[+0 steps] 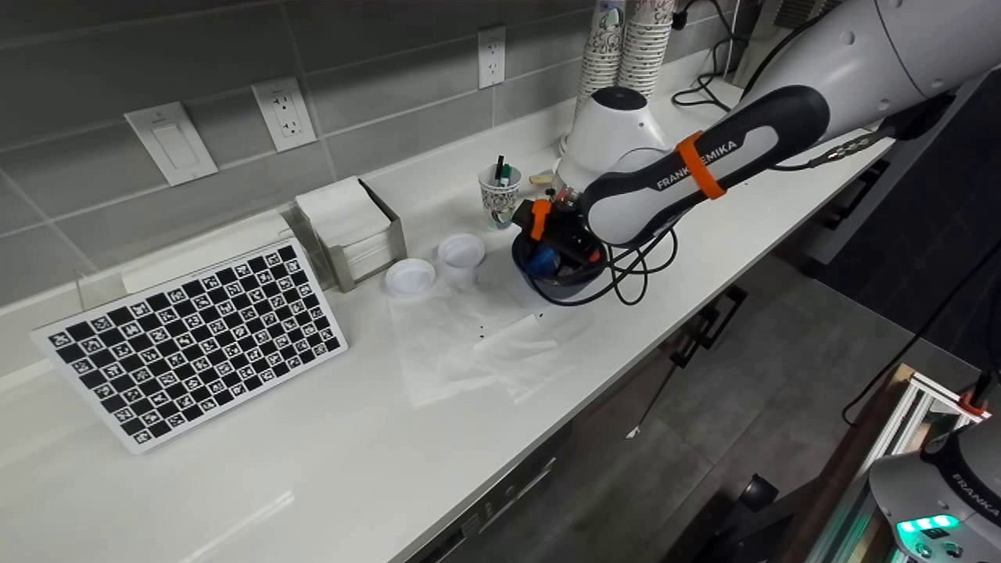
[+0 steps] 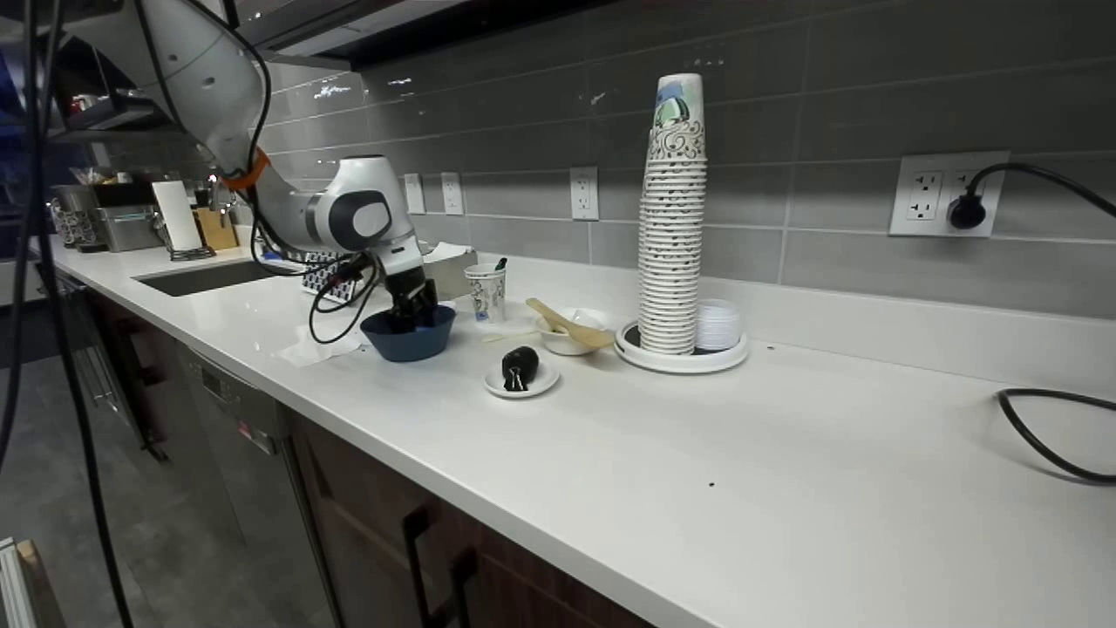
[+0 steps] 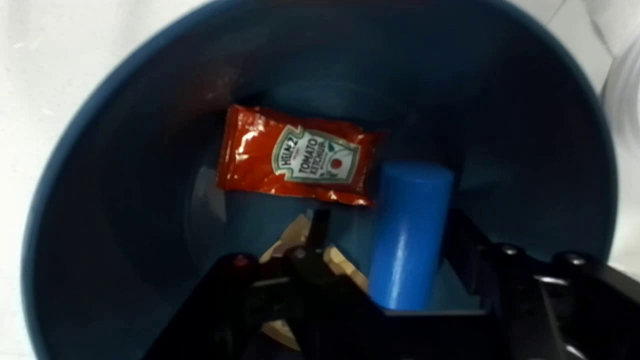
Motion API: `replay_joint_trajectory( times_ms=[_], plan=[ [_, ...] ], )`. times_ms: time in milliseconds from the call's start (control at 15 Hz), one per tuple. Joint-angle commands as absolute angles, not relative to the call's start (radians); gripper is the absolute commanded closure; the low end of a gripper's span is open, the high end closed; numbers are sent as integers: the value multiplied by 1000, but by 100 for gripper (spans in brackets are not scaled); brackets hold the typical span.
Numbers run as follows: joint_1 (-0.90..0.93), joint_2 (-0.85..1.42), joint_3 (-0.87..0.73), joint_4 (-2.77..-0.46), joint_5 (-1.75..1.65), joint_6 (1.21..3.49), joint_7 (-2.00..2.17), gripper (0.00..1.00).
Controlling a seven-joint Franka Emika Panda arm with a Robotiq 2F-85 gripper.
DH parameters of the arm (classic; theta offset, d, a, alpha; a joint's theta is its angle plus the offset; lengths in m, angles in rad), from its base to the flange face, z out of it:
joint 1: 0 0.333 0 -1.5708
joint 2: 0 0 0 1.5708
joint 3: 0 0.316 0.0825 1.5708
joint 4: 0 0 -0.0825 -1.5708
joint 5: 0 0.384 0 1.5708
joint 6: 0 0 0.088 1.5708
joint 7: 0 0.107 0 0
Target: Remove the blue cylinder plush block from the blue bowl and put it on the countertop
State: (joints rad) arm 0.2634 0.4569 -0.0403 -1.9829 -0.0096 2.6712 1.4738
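Note:
The blue cylinder block (image 3: pixel 407 235) lies inside the dark-blue bowl (image 3: pixel 107 95) in the wrist view. A bit of its blue shows in an exterior view (image 1: pixel 543 260). The bowl stands on the white countertop (image 2: pixel 610 462) and shows in both exterior views (image 1: pixel 575 289) (image 2: pixel 408 345). My black gripper (image 3: pixel 387 222) reaches down into the bowl with its fingers apart. One finger is on each side of the cylinder. A gap shows between the left finger and the cylinder; the right finger is close against it, and I cannot tell if they touch.
A red ketchup packet (image 3: pixel 300 155) and a tan piece (image 3: pixel 345 267) lie in the bowl beside the cylinder. A cup with markers (image 1: pixel 500 199), white lids (image 1: pixel 410 277), a napkin box (image 1: pixel 352 227), a small plate (image 2: pixel 521 388) and a cup stack (image 2: pixel 673 235) stand nearby.

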Motion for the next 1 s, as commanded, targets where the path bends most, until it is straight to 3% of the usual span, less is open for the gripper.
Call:
replay_joint_trajectory(
  times_ms=[0,67,200,400,933],
  plan=[
    [280,508,-71,-1936,-33,2680,1498,45],
    [280,505,-73,-1934,-30,2677,1496,66],
    [275,494,-70,-1930,-19,2680,1489,71],
    [264,460,-59,-1934,-4,2682,1474,91],
    [193,298,7,-1997,83,2682,1368,91]
  ],
)
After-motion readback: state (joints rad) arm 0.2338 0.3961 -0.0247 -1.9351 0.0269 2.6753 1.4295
